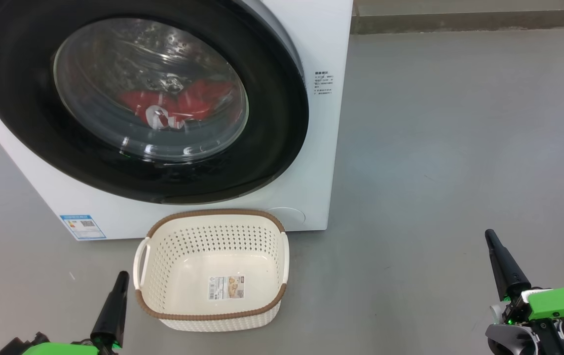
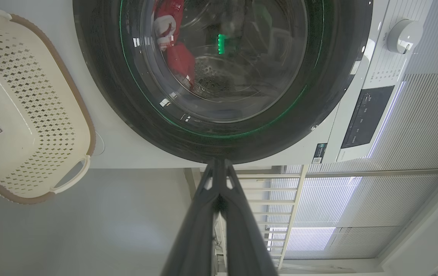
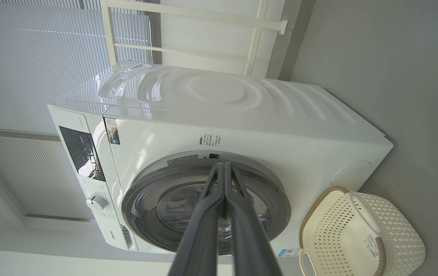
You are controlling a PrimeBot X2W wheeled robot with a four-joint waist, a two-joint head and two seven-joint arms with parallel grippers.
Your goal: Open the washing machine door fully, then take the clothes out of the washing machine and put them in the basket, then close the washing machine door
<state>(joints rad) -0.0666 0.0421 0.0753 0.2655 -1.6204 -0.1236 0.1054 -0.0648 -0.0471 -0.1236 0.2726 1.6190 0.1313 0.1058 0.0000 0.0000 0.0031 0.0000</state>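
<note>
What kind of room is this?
Probably a laundry corner, though it could be a test room: a big white washing machine with red clothes behind its round door, a basket on the grey floor, and window blinds behind.

Bright, even light — glints on door (image 1: 149,91)

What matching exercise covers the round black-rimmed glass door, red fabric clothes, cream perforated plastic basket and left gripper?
Things:
1. black-rimmed glass door
2. red fabric clothes
3. cream plastic basket
4. left gripper

States:
A. on the floor, no clothes inside
B. fingers together, holding nothing
C. covering the drum opening
D. inside the drum

Pairs: 1-C, 2-D, 3-A, 4-B.
</note>
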